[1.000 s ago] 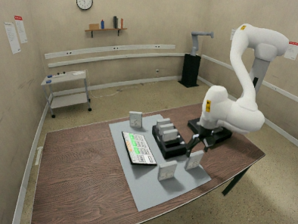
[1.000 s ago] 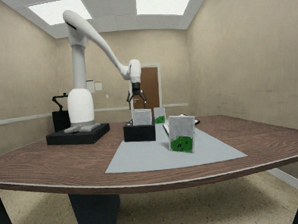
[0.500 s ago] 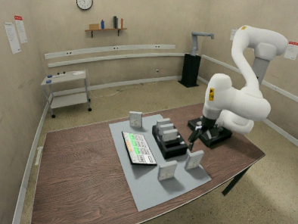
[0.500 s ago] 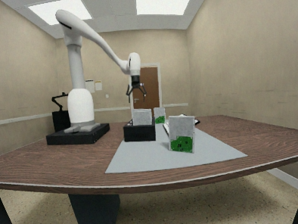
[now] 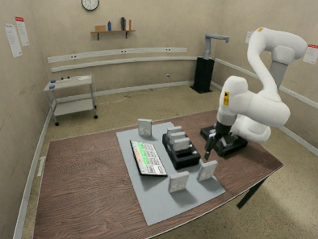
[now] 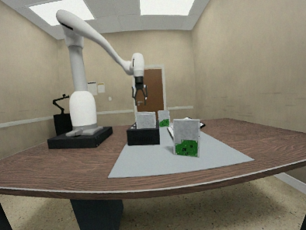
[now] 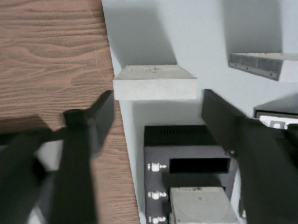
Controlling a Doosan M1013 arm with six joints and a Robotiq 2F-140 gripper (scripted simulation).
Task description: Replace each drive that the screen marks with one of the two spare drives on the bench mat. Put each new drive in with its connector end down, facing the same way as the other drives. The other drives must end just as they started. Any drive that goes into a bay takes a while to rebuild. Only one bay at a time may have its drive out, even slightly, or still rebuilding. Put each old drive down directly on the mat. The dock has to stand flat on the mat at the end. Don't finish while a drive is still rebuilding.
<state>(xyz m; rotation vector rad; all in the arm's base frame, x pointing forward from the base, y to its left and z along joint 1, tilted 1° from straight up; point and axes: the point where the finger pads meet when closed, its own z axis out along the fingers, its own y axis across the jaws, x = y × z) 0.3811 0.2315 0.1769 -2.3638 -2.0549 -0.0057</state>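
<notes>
The drive (image 5: 207, 170) (image 7: 155, 89) below the fingers (image 5: 207, 154) could topple if the gripper (image 5: 208, 153) (image 6: 140, 103) (image 7: 157, 103), partly open and holding nothing, descends off-centre and clips its top edge.

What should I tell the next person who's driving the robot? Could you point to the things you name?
Gripper (image 5: 207, 157) (image 6: 140, 103) (image 7: 157, 103): partly open, holding nothing, above a mat drive (image 5: 207, 171) (image 7: 155, 89).
Other mat drives: one beside it (image 5: 178, 182) (image 6: 164, 119) (image 7: 264, 66), one at the far end (image 5: 144, 127) (image 6: 186, 137).
Dock (image 5: 186, 161) (image 6: 144, 137) (image 7: 185, 136): three drives in, at least one bay empty.
Done: can't tell which swaps or rebuilds are finished.
Left: check the screen (image 5: 148, 158), fill the empty bay, let it rebuild.
</notes>
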